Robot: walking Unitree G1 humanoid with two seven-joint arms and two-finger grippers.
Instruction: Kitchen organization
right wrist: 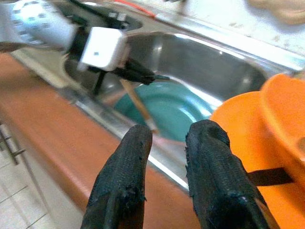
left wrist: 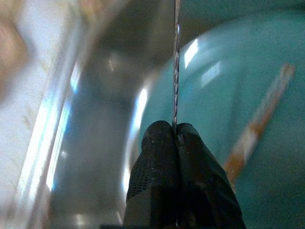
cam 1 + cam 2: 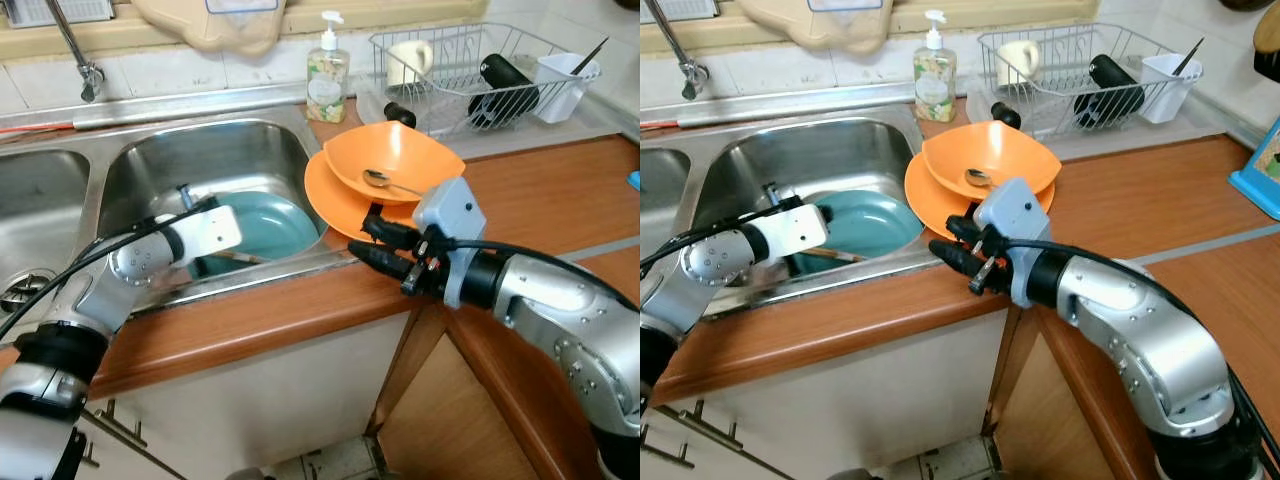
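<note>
Our left gripper (image 2: pixel 175 138) has its jaws pinched on a thin metal utensil (image 2: pixel 176 71) over the teal bowl (image 3: pixel 270 225) in the steel sink (image 3: pixel 215 150). Our right gripper (image 1: pixel 167 143) hovers, jaws apart, over the wooden worktop (image 3: pixel 540 200) just beside the orange plate (image 3: pixel 335 205) and orange bowl (image 3: pixel 400 155) holding a spoon (image 3: pixel 380 180). Beyond them stand a soap bottle (image 3: pixel 327 70), label unreadable, and a wire dish rack (image 3: pixel 480 70).

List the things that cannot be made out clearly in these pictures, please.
- Thin metal utensil pinched by the left gripper: its far end is cut off by the left wrist view's edge, so its kind is unclear.
- Round teal plate in the steel sink: partly hidden behind the left arm.
- Flat orange plate: mostly covered by the orange bowl.
</note>
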